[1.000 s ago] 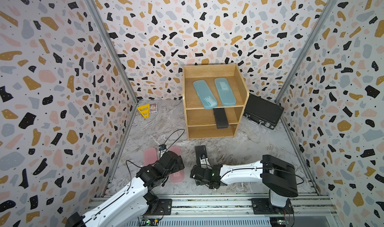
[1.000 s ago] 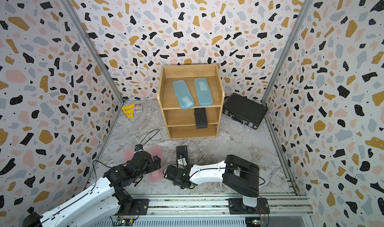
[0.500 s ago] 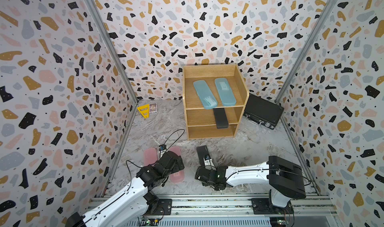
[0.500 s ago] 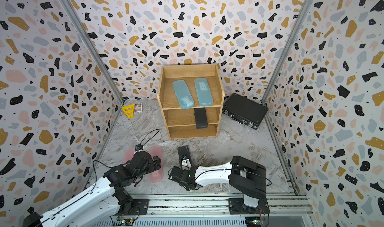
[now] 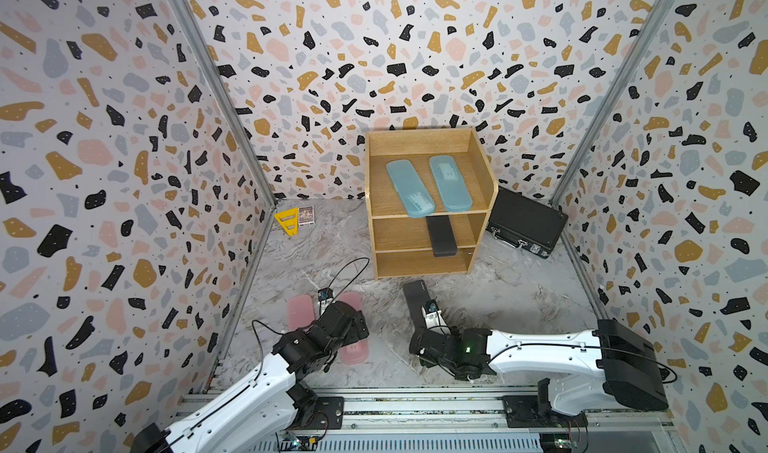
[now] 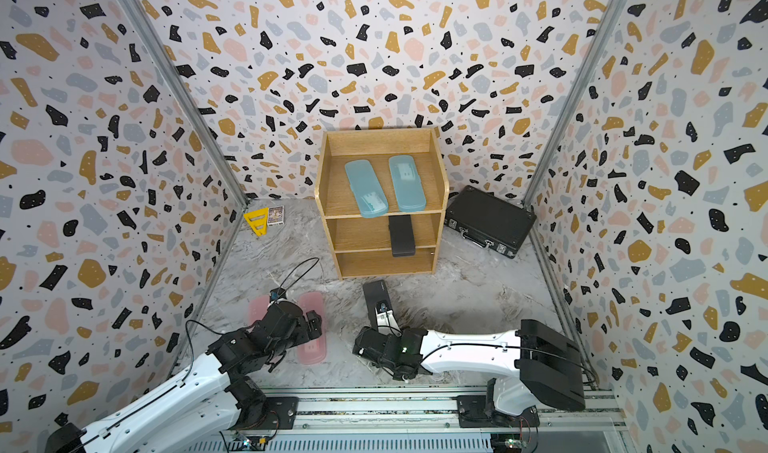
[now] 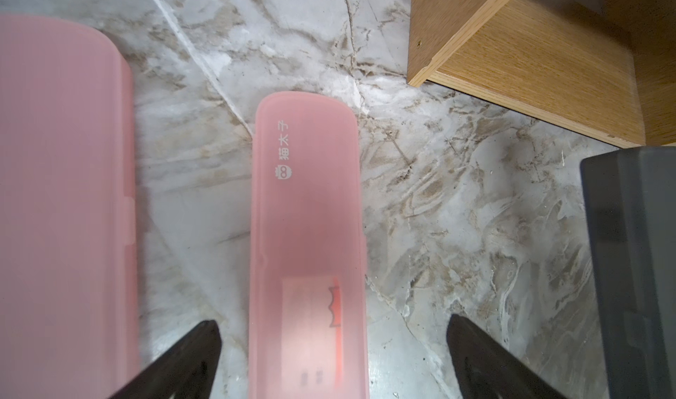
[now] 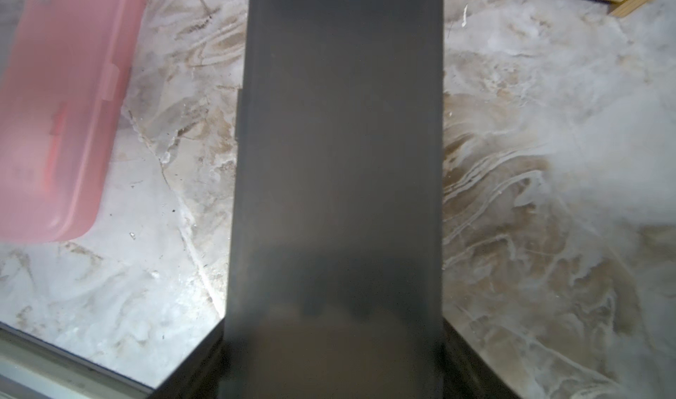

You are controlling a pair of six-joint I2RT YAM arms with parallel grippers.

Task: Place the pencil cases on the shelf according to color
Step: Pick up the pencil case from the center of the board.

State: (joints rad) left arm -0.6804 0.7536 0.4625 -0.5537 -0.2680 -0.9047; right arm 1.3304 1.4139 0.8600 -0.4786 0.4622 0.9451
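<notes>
Since a second ago my right gripper (image 5: 424, 329) has shifted a little toward the right edge of the worktop (image 5: 519, 305), and its jaws have narrowed. Now they pinch the near end of one black pencil case (image 5: 415, 299), which points toward the shelf (image 5: 399, 233). My left gripper (image 7: 333, 324) hangs with jaws spread on both sides of one pink pencil case (image 7: 307, 214), not touching it. The second pink case (image 7: 62, 196) lies just beside, toward the left edge.

The one shelf stands at the far edge. It has two teal cases (image 5: 409, 188) (image 5: 450, 183) on the top tier. The second black case (image 5: 442, 235) is on the middle tier, overhanging the front.

One black briefcase (image 5: 525, 220) sits in the far right corner. One yellow triangle (image 5: 289, 220) and one small card box (image 5: 306, 215) are in the far left corner.
</notes>
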